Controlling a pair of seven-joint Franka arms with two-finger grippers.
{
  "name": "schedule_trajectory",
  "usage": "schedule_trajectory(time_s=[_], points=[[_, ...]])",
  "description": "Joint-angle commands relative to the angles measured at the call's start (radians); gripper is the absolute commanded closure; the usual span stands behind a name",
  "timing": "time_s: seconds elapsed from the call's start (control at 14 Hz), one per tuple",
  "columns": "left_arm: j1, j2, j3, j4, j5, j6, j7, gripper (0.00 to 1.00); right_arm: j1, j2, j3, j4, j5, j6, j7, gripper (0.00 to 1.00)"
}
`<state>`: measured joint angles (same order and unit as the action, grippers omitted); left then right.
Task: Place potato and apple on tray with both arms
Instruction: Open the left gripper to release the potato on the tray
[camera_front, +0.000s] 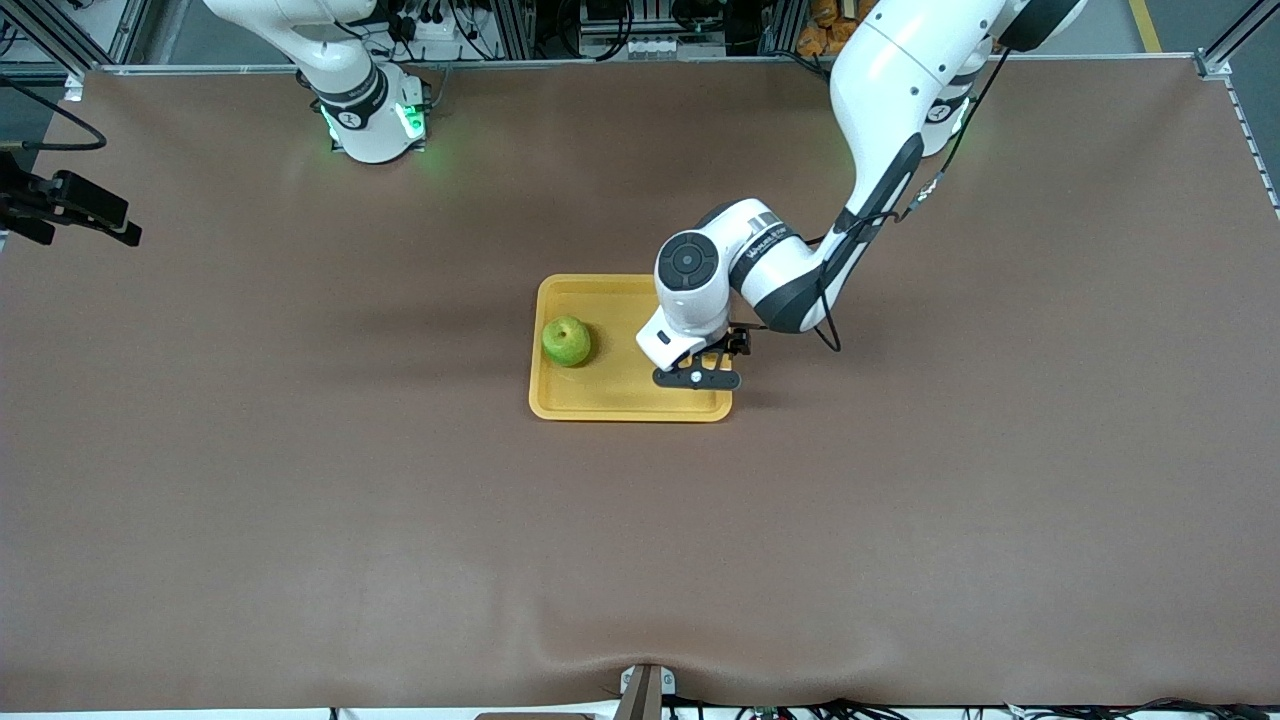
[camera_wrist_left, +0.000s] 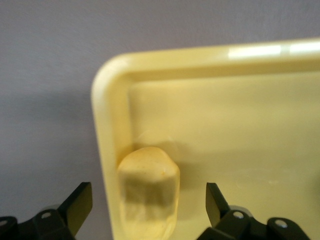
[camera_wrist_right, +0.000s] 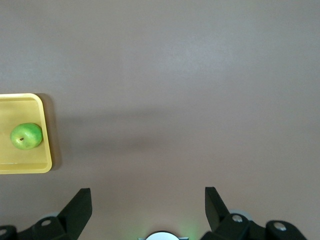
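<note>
A brown mat covers the table (camera_front: 300, 480), rippled along its camera-side edge, with metal framing and cable bundles past the robots' bases. The right gripper (camera_wrist_right: 145, 212) waits high over bare mat at its own end, fingers spread. Mid-table sits the tray (camera_front: 600, 405); the apple (camera_front: 566, 341) rests in it toward the right arm's end. The left gripper (camera_front: 697, 377) hangs low over the tray's other end, fingers wide apart, the potato (camera_wrist_left: 148, 192) lying loose between them against the rim.
</note>
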<state>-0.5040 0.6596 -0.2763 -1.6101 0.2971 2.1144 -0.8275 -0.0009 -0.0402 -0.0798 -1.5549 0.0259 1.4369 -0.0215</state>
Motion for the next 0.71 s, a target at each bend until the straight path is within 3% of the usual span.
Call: schedule_trajectory(time_s=[0.0, 0.29, 0.64], points=[[0.027, -0.073, -0.006, 0.114, 0.002, -0.222, -0.01, 0.0, -0.05, 0.005, 0.015, 0.012, 0.0, -0.013, 0.002, 0.0], [0.177, -0.251, -0.011, 0.145, -0.162, -0.358, 0.141, 0.0, -0.06, 0.005, 0.015, 0.013, 0.002, -0.006, 0.002, 0.0], [0.347, -0.408, -0.012, 0.147, -0.197, -0.49, 0.225, 0.0, -0.062, 0.005, 0.015, 0.016, 0.02, -0.006, 0.005, 0.0]])
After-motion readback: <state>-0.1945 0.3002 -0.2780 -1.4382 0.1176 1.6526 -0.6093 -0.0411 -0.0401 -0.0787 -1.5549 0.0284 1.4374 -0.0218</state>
